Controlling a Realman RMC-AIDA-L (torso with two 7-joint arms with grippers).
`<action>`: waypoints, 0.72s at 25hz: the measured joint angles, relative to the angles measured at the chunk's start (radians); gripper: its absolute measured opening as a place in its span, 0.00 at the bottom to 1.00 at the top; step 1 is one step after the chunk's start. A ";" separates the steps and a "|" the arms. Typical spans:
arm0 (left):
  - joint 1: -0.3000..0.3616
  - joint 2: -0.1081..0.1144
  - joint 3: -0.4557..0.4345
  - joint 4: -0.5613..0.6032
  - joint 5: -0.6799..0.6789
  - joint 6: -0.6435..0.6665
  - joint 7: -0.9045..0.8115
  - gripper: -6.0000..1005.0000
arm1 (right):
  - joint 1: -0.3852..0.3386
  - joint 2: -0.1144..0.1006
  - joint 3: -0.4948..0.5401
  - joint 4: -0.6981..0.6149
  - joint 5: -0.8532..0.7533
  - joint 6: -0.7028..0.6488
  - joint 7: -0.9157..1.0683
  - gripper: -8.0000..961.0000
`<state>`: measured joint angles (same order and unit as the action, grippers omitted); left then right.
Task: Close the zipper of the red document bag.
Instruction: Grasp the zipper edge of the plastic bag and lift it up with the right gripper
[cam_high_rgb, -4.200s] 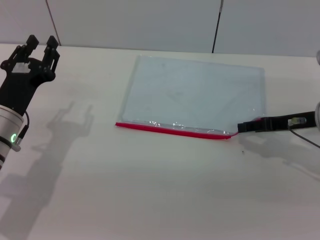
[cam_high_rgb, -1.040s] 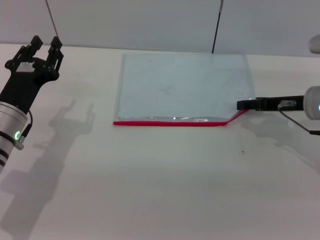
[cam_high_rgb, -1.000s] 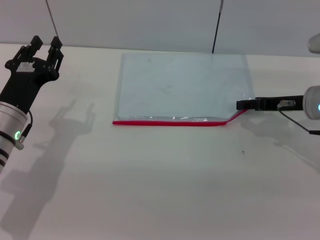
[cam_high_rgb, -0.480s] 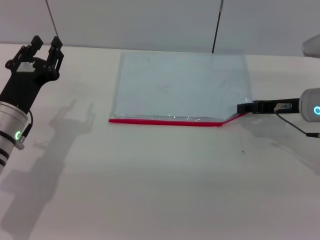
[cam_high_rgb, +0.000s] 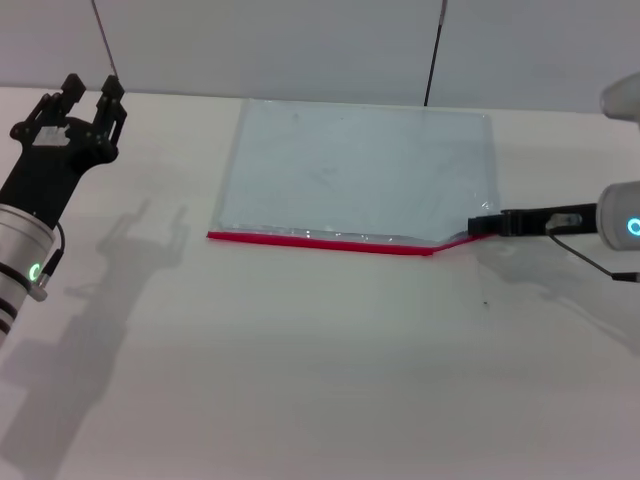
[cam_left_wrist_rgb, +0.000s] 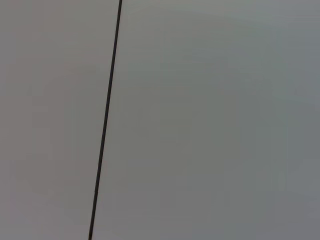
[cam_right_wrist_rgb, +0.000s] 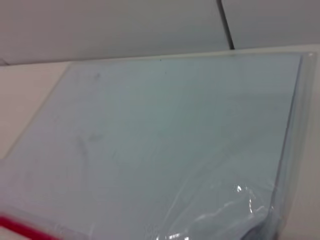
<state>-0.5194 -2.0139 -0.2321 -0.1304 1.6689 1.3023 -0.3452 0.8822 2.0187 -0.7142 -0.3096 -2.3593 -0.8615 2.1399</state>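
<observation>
The red document bag (cam_high_rgb: 350, 170) lies flat in the middle of the white table, a translucent pale blue pouch. It also fills the right wrist view (cam_right_wrist_rgb: 165, 140). Its zipper (cam_high_rgb: 320, 241) is a thin red strip along the near long edge, and a short piece of it shows in the right wrist view (cam_right_wrist_rgb: 20, 227). My right gripper (cam_high_rgb: 483, 226) reaches in from the right, part open at the zipper's right end, where the corner bends up off the table. Far left of the bag, my left gripper (cam_high_rgb: 90, 88) is raised and open, holding nothing.
Behind the table's far edge is a pale wall (cam_high_rgb: 300, 40) with dark vertical seams (cam_high_rgb: 434, 50); the left wrist view shows only that wall (cam_left_wrist_rgb: 200, 120). A small dark speck (cam_high_rgb: 486, 300) lies on the table (cam_high_rgb: 320, 380) near the right gripper.
The right gripper has shifted slightly with the zipper end, and the bag has turned a little, its near left corner sliding left. The left arm has not moved.
</observation>
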 joint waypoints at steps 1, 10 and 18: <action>0.003 0.001 0.000 0.000 0.000 0.000 0.000 0.45 | -0.006 -0.001 0.002 -0.011 0.000 -0.018 0.000 0.54; 0.007 0.003 -0.001 0.000 0.000 0.000 0.000 0.45 | -0.045 -0.016 0.010 -0.087 0.000 -0.157 0.007 0.54; 0.004 0.003 -0.002 0.000 0.000 0.000 0.000 0.45 | -0.038 -0.006 0.004 -0.093 0.002 -0.192 -0.001 0.62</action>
<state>-0.5155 -2.0114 -0.2336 -0.1304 1.6689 1.3023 -0.3452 0.8445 2.0125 -0.7105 -0.4029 -2.3571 -1.0534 2.1392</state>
